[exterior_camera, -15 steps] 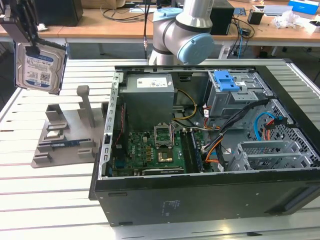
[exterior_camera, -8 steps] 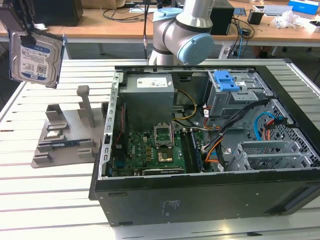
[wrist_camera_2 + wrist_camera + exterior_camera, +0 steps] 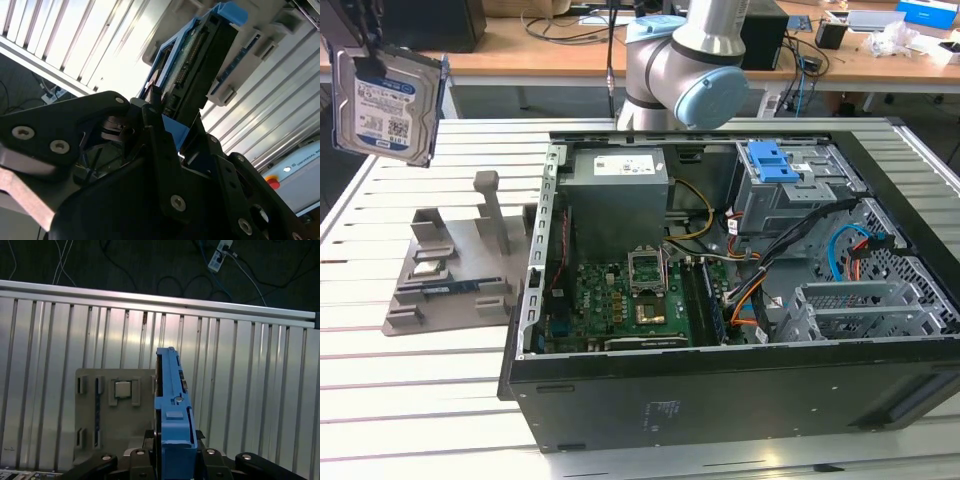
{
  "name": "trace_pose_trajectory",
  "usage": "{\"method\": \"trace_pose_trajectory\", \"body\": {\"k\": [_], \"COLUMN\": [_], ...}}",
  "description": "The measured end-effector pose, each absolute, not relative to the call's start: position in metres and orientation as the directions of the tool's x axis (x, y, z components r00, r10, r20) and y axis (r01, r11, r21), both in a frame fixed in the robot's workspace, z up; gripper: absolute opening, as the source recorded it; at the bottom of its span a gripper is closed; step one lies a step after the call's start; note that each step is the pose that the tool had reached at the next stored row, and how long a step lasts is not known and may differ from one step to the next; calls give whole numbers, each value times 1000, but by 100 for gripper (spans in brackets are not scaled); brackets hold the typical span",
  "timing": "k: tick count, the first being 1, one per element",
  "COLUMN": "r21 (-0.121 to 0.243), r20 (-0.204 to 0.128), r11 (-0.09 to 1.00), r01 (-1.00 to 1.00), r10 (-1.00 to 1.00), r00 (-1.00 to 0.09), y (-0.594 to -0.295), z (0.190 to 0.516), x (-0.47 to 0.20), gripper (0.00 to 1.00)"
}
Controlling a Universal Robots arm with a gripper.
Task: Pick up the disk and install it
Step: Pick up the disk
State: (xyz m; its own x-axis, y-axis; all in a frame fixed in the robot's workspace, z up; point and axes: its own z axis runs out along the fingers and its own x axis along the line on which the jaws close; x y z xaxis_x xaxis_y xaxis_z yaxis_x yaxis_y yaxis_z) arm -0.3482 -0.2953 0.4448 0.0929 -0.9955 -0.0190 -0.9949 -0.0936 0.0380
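The disk, a silver hard drive with a white-and-blue label and blue side rails, hangs high in the air at the exterior view's left, above the slatted table. My gripper is shut on its upper end. In the first wrist view the disk stands edge-on, blue rail facing the camera, clamped between my black fingers, with the grey parts holder to its left. In the second wrist view the disk shows its connector end beyond the gripper.
The open computer case lies on the table at the exterior view's right, with a grey power-supply box, a motherboard and a drive cage with a blue latch. The grey holder sits left of the case. The arm's base stands behind.
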Motion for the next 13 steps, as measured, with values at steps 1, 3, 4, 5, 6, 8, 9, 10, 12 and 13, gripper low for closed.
{"method": "trace_pose_trajectory", "body": {"k": [1, 3, 4, 5, 6, 8, 9, 10, 12, 13], "r21": [38, 38, 38, 38, 38, 38, 38, 38, 38, 38], "r20": [-19, -19, -19, -19, -19, -19, -19, -19, -19, -19], "r11": [-94, -94, -94, -94, -94, -94, -94, -94, -94, -94], "r01": [-995, -995, -995, -995, -995, -995, -995, -995, -995, -995], "r10": [-995, -995, -995, -995, -995, -995, -995, -995, -995, -995], "r00": [93, 93, 93, 93, 93, 93, 93, 93, 93, 93], "y": [-295, -295, -295, -295, -295, -295, -295, -295, -295, -295], "z": [446, 452, 454, 456, 458, 462, 463, 466, 470, 473], "x": [-348, -348, -348, -348, -348, -348, -348, -348, -348, -348], "gripper": [37, 37, 37, 37, 37, 37, 37, 37, 37, 37]}}
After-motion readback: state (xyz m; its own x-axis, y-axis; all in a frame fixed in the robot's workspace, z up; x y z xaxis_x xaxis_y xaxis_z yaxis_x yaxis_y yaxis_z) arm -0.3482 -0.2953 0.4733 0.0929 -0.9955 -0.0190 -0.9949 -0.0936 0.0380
